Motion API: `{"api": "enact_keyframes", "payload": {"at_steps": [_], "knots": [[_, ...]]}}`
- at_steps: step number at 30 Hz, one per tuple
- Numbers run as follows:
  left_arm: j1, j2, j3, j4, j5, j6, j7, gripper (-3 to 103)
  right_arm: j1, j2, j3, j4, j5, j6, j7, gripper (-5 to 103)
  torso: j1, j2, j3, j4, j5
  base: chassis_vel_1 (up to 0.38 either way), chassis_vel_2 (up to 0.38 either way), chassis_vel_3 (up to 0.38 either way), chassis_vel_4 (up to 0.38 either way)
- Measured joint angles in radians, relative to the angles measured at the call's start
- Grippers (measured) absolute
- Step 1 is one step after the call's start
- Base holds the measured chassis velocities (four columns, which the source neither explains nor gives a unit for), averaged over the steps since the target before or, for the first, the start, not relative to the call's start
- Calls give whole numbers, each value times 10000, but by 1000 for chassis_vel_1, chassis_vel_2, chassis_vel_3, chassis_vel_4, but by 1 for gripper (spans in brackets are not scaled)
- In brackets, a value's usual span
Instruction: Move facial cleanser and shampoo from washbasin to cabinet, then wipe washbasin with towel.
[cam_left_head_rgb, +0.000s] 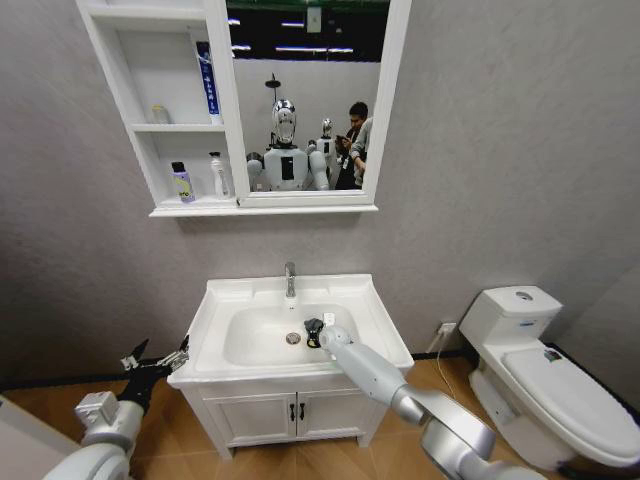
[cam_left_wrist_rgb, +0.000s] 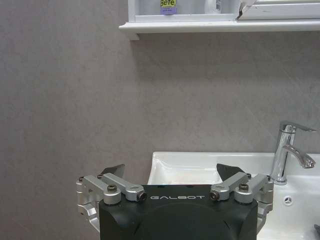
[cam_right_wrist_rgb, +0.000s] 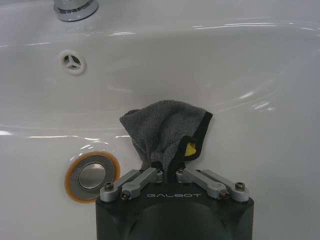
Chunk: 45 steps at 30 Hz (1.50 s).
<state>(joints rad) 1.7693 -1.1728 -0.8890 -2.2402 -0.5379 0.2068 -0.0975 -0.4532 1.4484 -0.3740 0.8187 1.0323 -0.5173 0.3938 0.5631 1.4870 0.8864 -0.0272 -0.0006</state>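
Observation:
My right gripper (cam_right_wrist_rgb: 169, 172) is down in the bowl of the white washbasin (cam_left_head_rgb: 230, 300), shut on a corner of the dark grey towel (cam_right_wrist_rgb: 165, 127). The towel is just beside the drain (cam_right_wrist_rgb: 92, 175). In the head view the same gripper (cam_left_head_rgb: 313, 333) and towel (cam_left_head_rgb: 312, 325) sit right of the drain (cam_left_head_rgb: 293, 338). On the lowest shelf of the white cabinet (cam_left_head_rgb: 262, 210) stand a purple-labelled bottle (cam_left_head_rgb: 181, 183) and a white pump bottle (cam_left_head_rgb: 217, 176); which is cleanser or shampoo I cannot tell. My left gripper (cam_left_head_rgb: 155, 360) hangs open, left of the washbasin.
A chrome faucet (cam_left_head_rgb: 290, 279) stands at the back of the basin. A blue-white tube (cam_left_head_rgb: 207, 80) stands on the top shelf. A white toilet (cam_left_head_rgb: 545, 380) is to the right. Below the basin is a two-door cupboard (cam_left_head_rgb: 290, 412). The grey wall is behind.

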Motion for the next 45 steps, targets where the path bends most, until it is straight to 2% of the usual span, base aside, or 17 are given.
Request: {"api": "enact_keyframes", "payload": {"at_steps": [7, 16, 18, 19, 22, 24, 27, 30, 32, 37, 42, 43, 44, 45], "knots": [[-1, 0, 0, 0, 0, 0, 0, 100, -126, 723, -316, -160, -621, 124, 13, 6, 7, -6, 5, 3, 5, 0, 0, 0, 0], [-1, 0, 1, 0, 0, 0, 0, 100, -46, 1442, -583, -462, -781, 169, -241, 6, 10, -10, 9, -4, 2, 0, 0, 0, 0], [0, 0, 0, 0, 0, 0, 2, 100, 13, 1581, -642, -612, -917, 249, -617, 6, 9, -10, 9, 10, 6, 0, 0, 0, 0], [0, 0, 0, 0, 0, 0, 0, 100, 55, 1578, -655, -715, -1055, 332, -954, 6, 9, -9, 9, 6, 3, 0, 0, 0, 0], [0, 0, 0, 0, 0, 0, 1, 100, 100, 1578, -665, -811, -1193, 472, -1296, 6, 9, -9, 9, 4, 4, 0, 0, 0, 0], [0, 0, 0, 0, 0, 0, 1, 100, 113, 1577, -670, -821, -1235, 540, -1454, 6, 9, -9, 9, 6, 4, 0, 0, 0, 0], [0, 0, 0, 0, 0, 0, 1, 100, 129, 1589, -708, -753, -1226, 906, -2352, 6, 11, -13, 12, 22, 9, 0, 0, 0, 0], [-1, 0, 0, 0, 0, 0, 1, 100, 114, 1589, -715, -671, -1239, 984, -2632, 6, 11, -14, 14, 20, 9, 0, 0, 0, 0], [0, 0, 0, 0, 0, 0, 1, 100, 30, 1594, -779, -220, -1402, 1021, -3100, 6, 11, -14, 13, 19, 10, 0, 0, 0, 0], [0, 0, 0, 0, 0, 0, 2, 100, -13, 1650, -788, -340, -2126, 1131, -2929, 6, 5, -8, 7, 16, 10, 0, 0, 0, 0], [-1, 0, 1, -1, 0, 0, 1, 100, 27, 1633, -511, -605, -2649, 965, -1914, 6, 5, -4, 5, 11, 9, 0, 0, 0, 0], [-1, 0, 1, 0, 0, 0, 2, 100, 52, 1601, -486, -481, -2680, 770, -1457, 6, 5, -5, 5, 12, 9, 0, 0, 0, 0], [-1, 0, 1, 0, 0, 0, 2, 100, 52, 1601, -486, -481, -2680, 770, -1457, 6, 5, -5, 5, 12, 9, 0, 0, 0, 0], [-1, 0, 0, -1, 0, 0, 2, 100, 54, 1465, -528, -275, -2508, 612, -1132, 6, 5, -5, 6, 16, 11, 0, 0, 0, 0]]}}
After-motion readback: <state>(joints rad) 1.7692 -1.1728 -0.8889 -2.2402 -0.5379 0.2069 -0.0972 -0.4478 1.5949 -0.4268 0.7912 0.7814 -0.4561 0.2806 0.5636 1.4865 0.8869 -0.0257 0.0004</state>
